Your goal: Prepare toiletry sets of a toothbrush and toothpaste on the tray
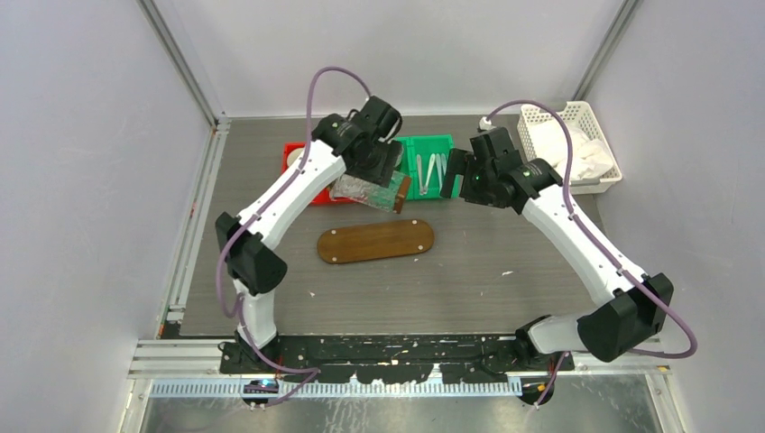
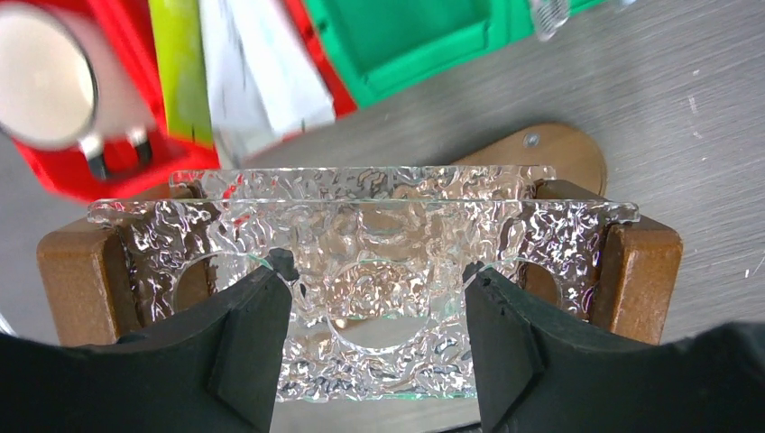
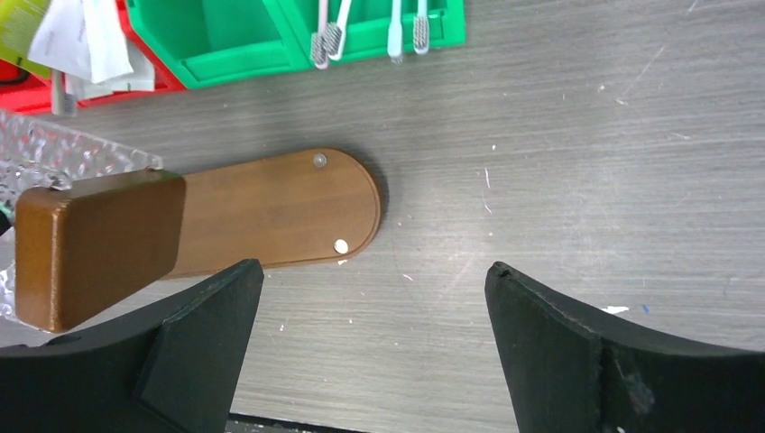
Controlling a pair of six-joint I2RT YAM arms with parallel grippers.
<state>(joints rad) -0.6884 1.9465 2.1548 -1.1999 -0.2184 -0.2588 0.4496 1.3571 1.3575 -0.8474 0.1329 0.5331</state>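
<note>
Glass tray [image 2: 361, 225] lies between the spread fingers of left gripper [image 2: 375, 267], grip unclear; right gripper [image 3: 373, 268] gapes empty.

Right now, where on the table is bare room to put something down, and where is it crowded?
Free: the table strip between the wooden tray and the arm bases, and the patch right of the tray, beside the right arm. Crowded: the back, with red bin, glass rack, green bin, white basket.
</note>
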